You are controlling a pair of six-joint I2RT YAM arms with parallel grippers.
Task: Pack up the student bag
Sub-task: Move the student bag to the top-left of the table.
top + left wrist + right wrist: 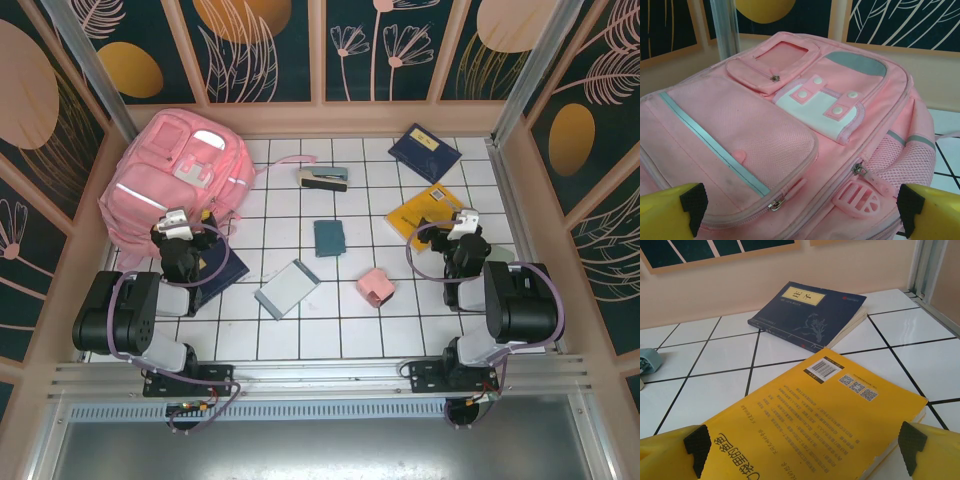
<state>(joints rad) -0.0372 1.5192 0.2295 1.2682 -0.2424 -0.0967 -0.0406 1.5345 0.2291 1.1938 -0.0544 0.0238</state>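
Note:
The student bag [175, 170], a big pink backpack, lies front-up at the back left of the tiled table. Its zips [774, 204] look closed. My left gripper [176, 224] hovers at the bag's near edge, open, and its yellow fingers [675, 212] straddle the lower front of the bag [765, 130] without holding it. My right gripper [466, 220] stands open over the near end of a yellow book [428, 212], which lies flat between the spread fingers [935, 450]. The yellow book [830, 415] shows its back cover with barcodes.
A dark blue book [424, 152] [807, 312] lies at the back right. A stapler [323, 178], a teal notebook [329, 237], a grey case [287, 289] and a small pink box [376, 286] sit mid-table. Another dark blue book [218, 268] lies by the left arm. Walls enclose the table.

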